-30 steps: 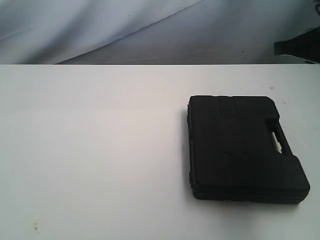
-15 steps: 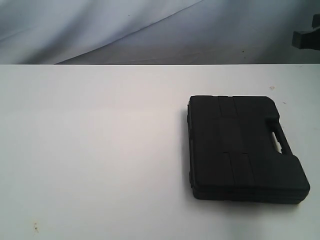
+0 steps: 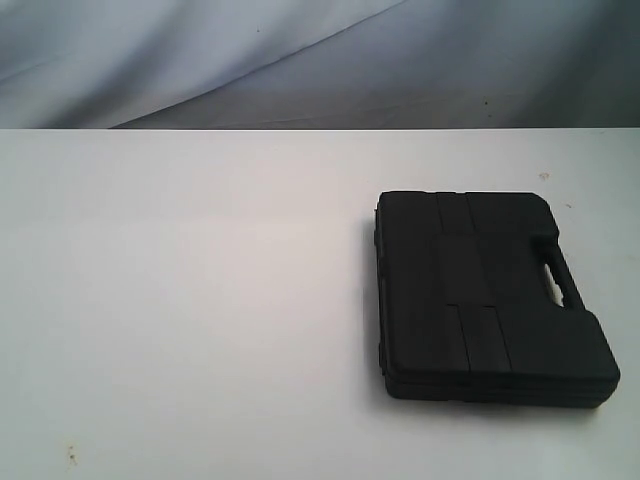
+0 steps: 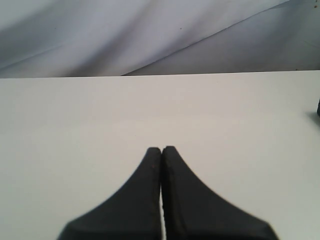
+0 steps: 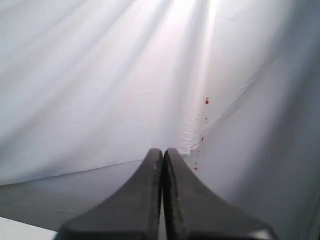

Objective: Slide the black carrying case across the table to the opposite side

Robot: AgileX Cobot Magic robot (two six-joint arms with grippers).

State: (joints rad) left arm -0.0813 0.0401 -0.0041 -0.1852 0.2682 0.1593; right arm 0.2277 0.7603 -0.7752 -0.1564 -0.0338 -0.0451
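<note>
The black carrying case (image 3: pixel 485 295) lies flat on the right half of the white table (image 3: pixel 190 300), its handle cut-out toward the right edge. Neither arm shows in the exterior view. My left gripper (image 4: pixel 161 149) is shut with nothing in it and hovers over bare tabletop (image 4: pixel 150 110); a sliver of the case (image 4: pixel 318 106) shows at the edge of the left wrist view. In the right wrist view my right gripper (image 5: pixel 163 151) is shut and empty, pointing at the white cloth backdrop (image 5: pixel 100 90), well off the case.
A draped white-grey cloth (image 3: pixel 300 60) hangs behind the table's far edge. Small specks mark the table at front left (image 3: pixel 70 455) and at right back (image 3: pixel 544 176). A few red dots (image 5: pixel 206 101) sit on the cloth in the right wrist view.
The dark right arm seen at the exterior view's upper right corner has moved up and out of the frame. The case has not moved.
</note>
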